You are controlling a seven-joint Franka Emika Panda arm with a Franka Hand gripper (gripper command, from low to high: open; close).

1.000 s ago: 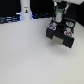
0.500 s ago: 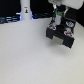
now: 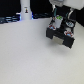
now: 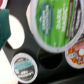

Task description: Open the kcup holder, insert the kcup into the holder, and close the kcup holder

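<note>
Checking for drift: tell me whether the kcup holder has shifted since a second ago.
No. The kcup holder sits at the same spot relative to the tall white column at the table's back edge in the exterior view.

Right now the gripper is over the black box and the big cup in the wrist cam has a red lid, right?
One thing is off: the cup has a green lid, not red, as the wrist view shows. The rest holds: the gripper is over the black box.

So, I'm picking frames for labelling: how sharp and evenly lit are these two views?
Exterior view: low-res, soft; holder dark and blurry, table evenly lit, nearly featureless. Wrist view: very close, kcup lid blurred, its print only partly readable; background dark.
</note>
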